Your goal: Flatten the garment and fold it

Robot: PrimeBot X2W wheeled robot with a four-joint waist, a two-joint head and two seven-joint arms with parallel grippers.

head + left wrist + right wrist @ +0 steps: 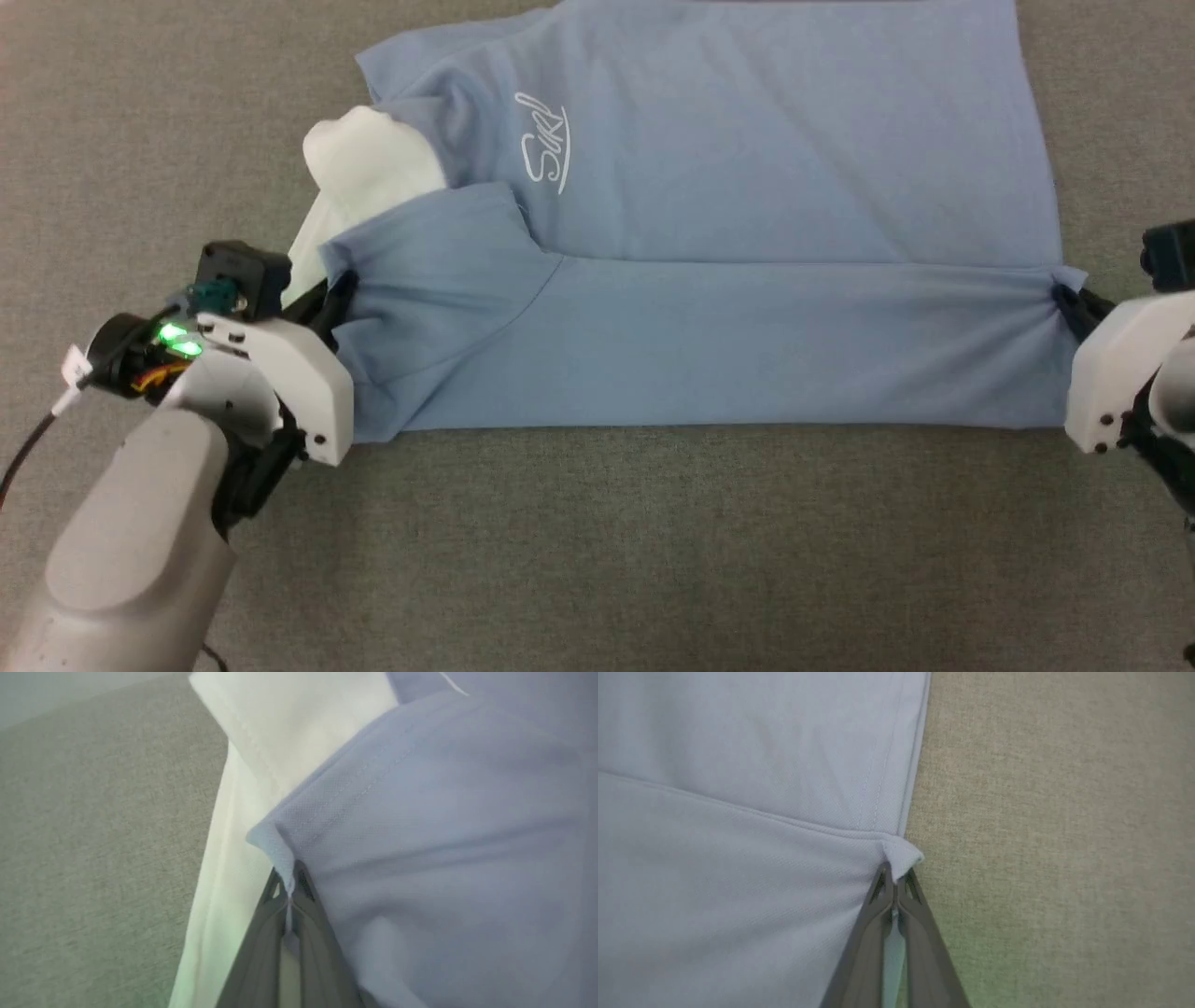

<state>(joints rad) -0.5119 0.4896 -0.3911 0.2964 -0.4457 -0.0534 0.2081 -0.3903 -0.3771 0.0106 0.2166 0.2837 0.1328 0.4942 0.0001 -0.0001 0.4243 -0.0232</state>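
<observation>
Even soft light, wrist views slightly blurred

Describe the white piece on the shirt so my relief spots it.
The light blue garment spans the grey surface. At its left end, beyond the left gripper, sits the white collar. Unlike the thin script logo nearby, it is a solid white patch.

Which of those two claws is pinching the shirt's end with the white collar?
The left gripper: the white collar of the garment lies right beside it. The right gripper pinches a plain blue hem corner.
</observation>
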